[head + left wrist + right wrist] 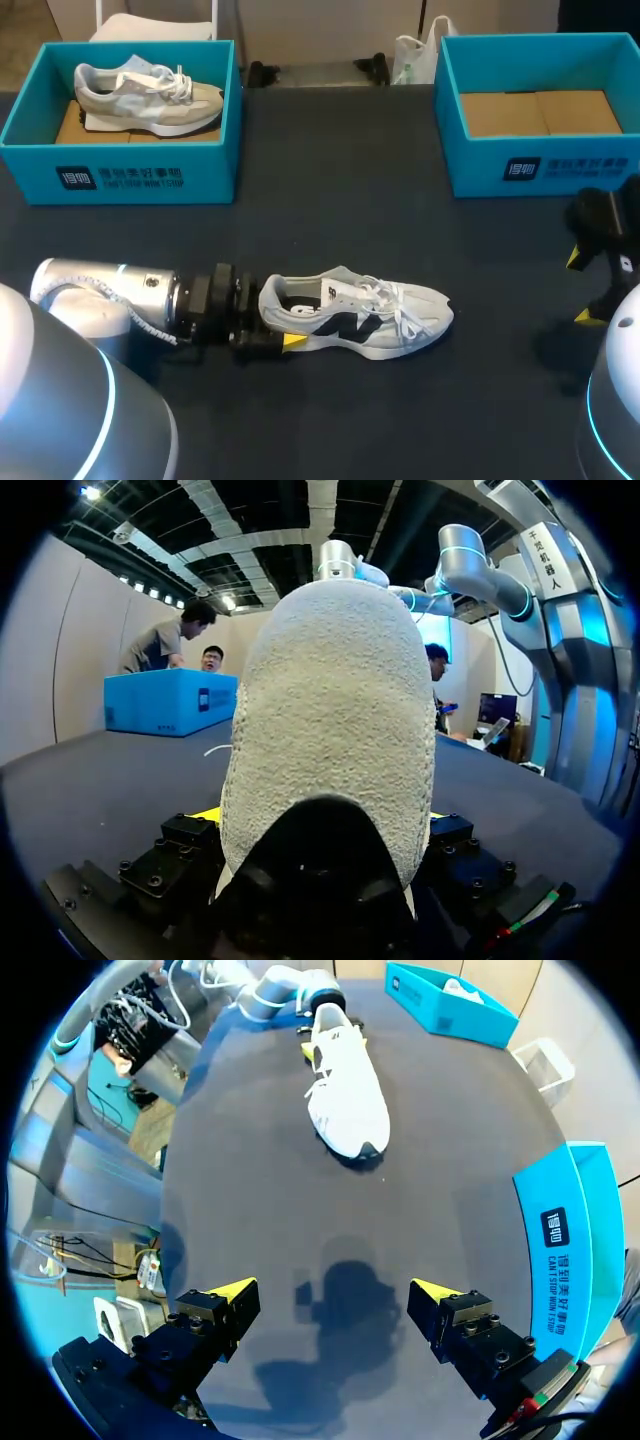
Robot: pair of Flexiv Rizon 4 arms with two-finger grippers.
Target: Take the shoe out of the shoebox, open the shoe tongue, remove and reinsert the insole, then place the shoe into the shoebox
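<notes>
Jaws of our left gripper clamp the heel of the white mesh sneaker with navy logo, upright on the dark table, we judge to steady it; right gripper gapes, holding nothing, near the bare teal cardboard shoebox.

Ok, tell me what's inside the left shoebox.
In the left shoebox, one pale sneaker lies on brown cardboard. Anything beneath the sneaker is covered.
</notes>
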